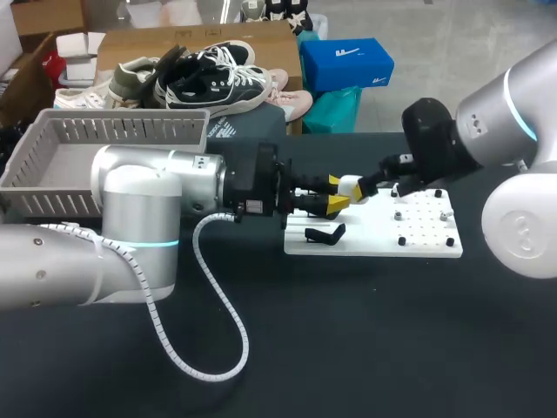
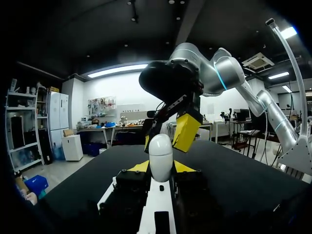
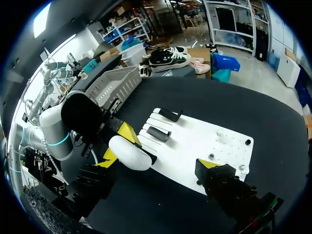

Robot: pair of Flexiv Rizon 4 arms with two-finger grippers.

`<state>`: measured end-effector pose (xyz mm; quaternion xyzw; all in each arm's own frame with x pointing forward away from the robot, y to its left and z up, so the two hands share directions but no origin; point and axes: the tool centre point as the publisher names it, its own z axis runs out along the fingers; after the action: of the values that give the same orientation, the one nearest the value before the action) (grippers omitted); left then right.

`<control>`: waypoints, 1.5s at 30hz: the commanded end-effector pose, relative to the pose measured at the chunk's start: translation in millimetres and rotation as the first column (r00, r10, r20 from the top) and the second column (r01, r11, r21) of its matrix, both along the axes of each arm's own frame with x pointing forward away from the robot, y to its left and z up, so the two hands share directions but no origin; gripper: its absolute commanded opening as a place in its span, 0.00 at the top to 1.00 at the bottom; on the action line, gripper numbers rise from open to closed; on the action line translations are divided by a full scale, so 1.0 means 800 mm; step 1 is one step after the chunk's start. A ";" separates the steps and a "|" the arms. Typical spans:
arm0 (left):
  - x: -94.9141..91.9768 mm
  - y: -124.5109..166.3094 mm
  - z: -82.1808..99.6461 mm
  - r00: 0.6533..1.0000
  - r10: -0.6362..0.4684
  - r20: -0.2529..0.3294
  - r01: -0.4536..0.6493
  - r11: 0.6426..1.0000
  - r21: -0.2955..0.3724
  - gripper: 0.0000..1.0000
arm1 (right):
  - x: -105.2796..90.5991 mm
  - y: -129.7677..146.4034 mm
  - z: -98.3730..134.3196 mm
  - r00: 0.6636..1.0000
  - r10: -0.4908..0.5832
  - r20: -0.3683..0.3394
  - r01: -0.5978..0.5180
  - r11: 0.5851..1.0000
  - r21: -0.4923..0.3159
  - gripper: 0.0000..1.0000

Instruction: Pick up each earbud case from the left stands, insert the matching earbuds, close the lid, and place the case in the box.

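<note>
1. Pinching the white earbud case (image 2: 161, 155) from two sides, the left gripper (image 1: 335, 194) has its yellow tips pressed on the case's near end. It holds the case in the air above the 10 o'clock corner of the white board (image 1: 426, 248).
2. Seen from above, the case sticks out of that pincer toward 3 o'clock. Its long axis appears to run 9-to-3, along the line between the two arms.
3. The right gripper (image 3: 157, 162) comes in from 3 o'clock with its fingers spread wide. One tip sits close against the case's free end, though I cannot tell whether it touches.
4. The lid looks shut from here, so I'd guess the right arm is meant to work on that free end. To do that it would have to close in toward 9 o'clock.
5. A black stand (image 1: 324, 233) lies on the board at 6 o'clock from the case.
6. The grey basket (image 1: 130, 131) sits well off at 9 o'clock, so the left arm is the nearer one for the drop.
</note>
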<state>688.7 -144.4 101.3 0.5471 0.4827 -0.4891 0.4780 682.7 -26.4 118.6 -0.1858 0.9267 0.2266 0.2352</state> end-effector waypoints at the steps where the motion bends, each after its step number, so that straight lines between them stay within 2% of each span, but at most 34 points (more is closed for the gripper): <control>1: -0.002 -0.001 0.000 1.000 0.003 0.001 -0.003 1.000 -0.001 1.00 | 0.002 0.003 0.005 1.000 -0.006 0.004 0.006 1.000 -0.008 0.00; 13: -0.002 -0.001 0.000 1.000 0.003 0.001 -0.003 1.000 -0.001 1.00 | 0.021 0.001 0.026 0.999 -0.009 0.039 0.010 0.999 -0.040 0.00; 17: -0.002 -0.001 0.000 1.000 0.003 0.001 -0.003 1.000 -0.001 1.00 | 0.024 -0.003 0.042 0.997 -0.017 0.076 0.022 0.998 -0.065 0.00; 20: -0.002 -0.001 0.000 1.000 0.003 0.001 -0.003 1.000 -0.001 1.00 | 0.021 -0.015 0.053 0.992 -0.040 0.116 0.054 0.992 -0.116 0.00; 24: -0.002 -0.001 0.000 1.000 0.003 0.001 -0.003 1.000 -0.001 1.00 | 0.015 -0.045 0.056 0.980 -0.092 0.176 0.139 0.952 -0.273 0.00; 26: -0.002 -0.001 0.000 1.000 0.003 0.001 -0.003 1.000 -0.001 1.00 | 0.012 -0.063 0.052 0.973 -0.120 0.196 0.185 0.917 -0.353 0.00; 31: -0.002 -0.001 0.000 1.000 0.003 0.001 -0.003 1.000 -0.001 1.00 | 0.005 -0.103 0.039 0.965 -0.179 0.193 0.253 0.832 -0.493 0.00; 38: -0.002 -0.001 0.000 1.000 0.003 0.001 -0.003 1.000 -0.001 1.00 | 0.006 -0.133 0.011 0.961 -0.216 0.174 0.277 0.735 -0.619 0.00; 43: -0.002 -0.001 0.000 1.000 0.003 0.001 -0.003 1.000 -0.001 1.00 | 0.008 -0.147 -0.014 0.966 -0.217 0.142 0.254 0.677 -0.691 0.00; 45: -0.002 -0.001 0.000 1.000 0.003 0.001 -0.003 1.000 -0.001 1.00 | 0.012 -0.153 -0.027 0.971 -0.214 0.108 0.225 0.656 -0.721 0.00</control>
<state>688.0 -144.6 101.2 0.5473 0.4822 -0.4894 0.4779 680.5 -155.7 107.1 -0.1700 0.9648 -0.0885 0.1799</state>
